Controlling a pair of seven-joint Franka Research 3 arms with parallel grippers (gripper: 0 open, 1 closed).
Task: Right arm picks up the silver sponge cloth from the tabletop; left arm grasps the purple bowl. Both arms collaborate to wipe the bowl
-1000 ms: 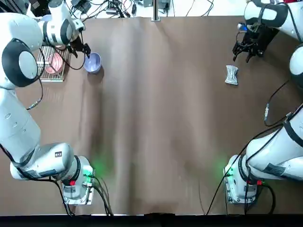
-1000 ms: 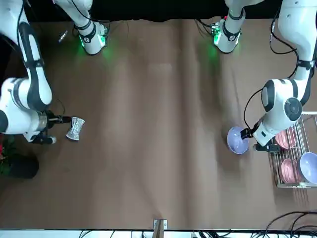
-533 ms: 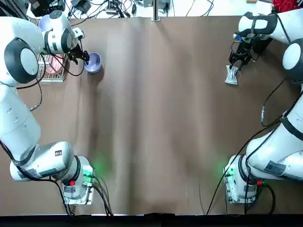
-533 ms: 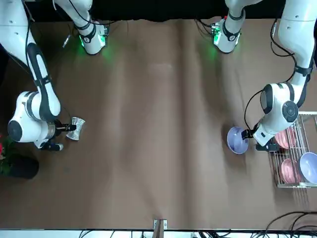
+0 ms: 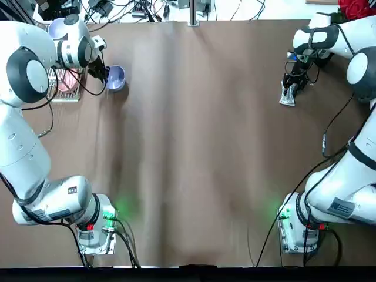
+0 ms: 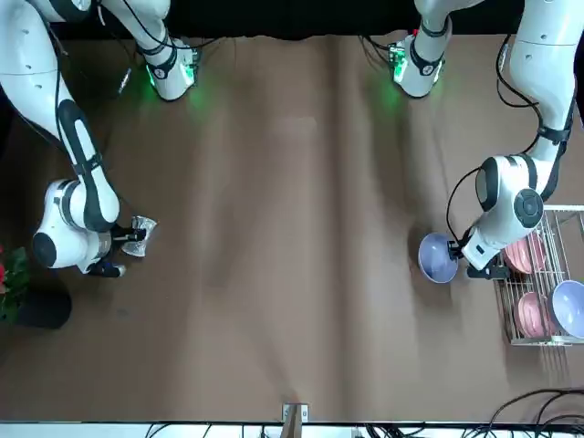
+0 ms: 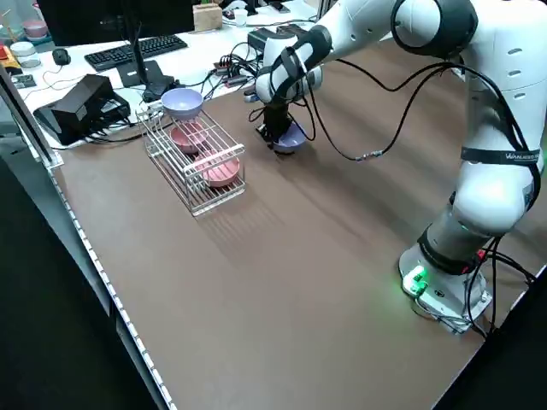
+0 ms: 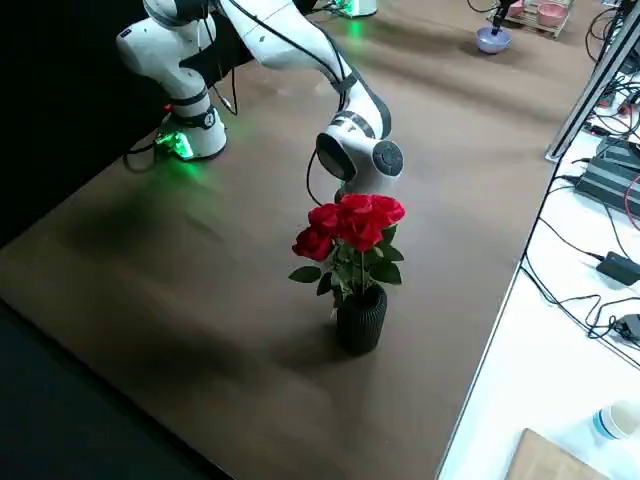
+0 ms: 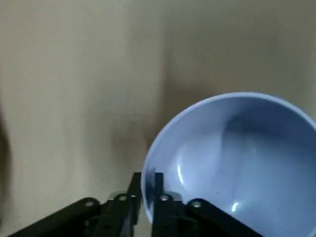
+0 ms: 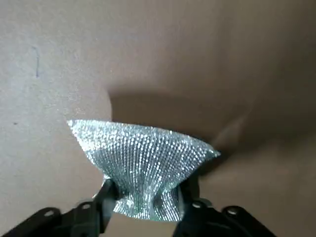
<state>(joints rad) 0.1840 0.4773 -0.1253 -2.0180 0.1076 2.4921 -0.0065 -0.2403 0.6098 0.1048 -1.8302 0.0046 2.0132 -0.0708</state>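
Observation:
The purple bowl (image 5: 116, 76) stands on the tabletop at the far left, beside a wire rack. My left gripper (image 5: 106, 74) is at its rack-side edge. In the left wrist view the gripper (image 9: 145, 190) is shut on the rim of the bowl (image 9: 237, 158), one finger inside and one outside. At the far right the silver sponge cloth (image 5: 287, 98) lies on the tabletop with my right gripper (image 5: 289, 91) down on it. The right wrist view shows the cloth (image 10: 143, 153) bunched and pinched in the gripper (image 10: 148, 200). From the front, bowl (image 6: 437, 258) and cloth (image 6: 142, 235) are both low on the table.
A wire rack (image 5: 63, 82) with pink bowls and another lavender bowl (image 6: 568, 306) stands just left of the purple bowl. A dark vase of red roses (image 8: 358, 262) stands near the table's far right corner, close to the right arm. Cables run along the far edge.
My right gripper came down from beyond the cloth onto it and closed on it. My left gripper shifted in to the bowl's rim and closed.

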